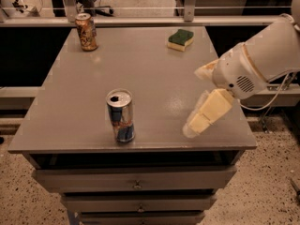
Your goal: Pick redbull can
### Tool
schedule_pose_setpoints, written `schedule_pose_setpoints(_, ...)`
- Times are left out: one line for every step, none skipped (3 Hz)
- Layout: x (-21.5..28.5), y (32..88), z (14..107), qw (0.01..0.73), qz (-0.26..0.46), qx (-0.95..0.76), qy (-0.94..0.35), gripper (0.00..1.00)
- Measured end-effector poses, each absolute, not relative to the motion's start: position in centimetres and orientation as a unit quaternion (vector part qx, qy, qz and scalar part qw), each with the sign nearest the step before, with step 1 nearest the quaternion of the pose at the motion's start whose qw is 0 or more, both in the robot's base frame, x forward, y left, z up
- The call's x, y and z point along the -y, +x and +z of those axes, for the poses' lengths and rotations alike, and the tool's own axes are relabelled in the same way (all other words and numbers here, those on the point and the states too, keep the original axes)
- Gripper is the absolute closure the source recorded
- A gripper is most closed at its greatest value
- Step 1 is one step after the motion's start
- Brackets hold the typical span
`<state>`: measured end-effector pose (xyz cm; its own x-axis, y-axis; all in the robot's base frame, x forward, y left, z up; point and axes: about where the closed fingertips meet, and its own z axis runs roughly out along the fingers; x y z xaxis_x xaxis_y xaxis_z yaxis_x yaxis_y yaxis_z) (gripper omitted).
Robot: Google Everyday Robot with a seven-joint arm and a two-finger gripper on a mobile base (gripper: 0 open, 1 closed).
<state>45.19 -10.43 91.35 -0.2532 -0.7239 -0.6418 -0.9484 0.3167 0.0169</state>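
Observation:
The redbull can (121, 116) stands upright near the front edge of the grey table (150, 74), left of centre. It is slim, blue and silver with red marks, and its silver top shows the pull-tab hole. My gripper (193, 102) hangs over the table's front right part, to the right of the can and well apart from it. Its cream fingers (206, 115) are spread open and hold nothing. The white arm reaches in from the right edge.
A shorter orange-brown can (86, 32) stands at the table's back left. A green and yellow sponge (181, 39) lies at the back right. Drawers (136, 179) sit under the tabletop. A rail and chair legs lie beyond the far edge.

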Motion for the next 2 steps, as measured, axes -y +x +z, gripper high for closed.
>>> schedule_pose_setpoints(5.2,45.0,91.3,0.323,0.276,-0.728,-0.537,0.00)
schedule_pose_setpoints(0.3,43.9,91.6,0.370,0.329,-0.685,-0.535,0.00)
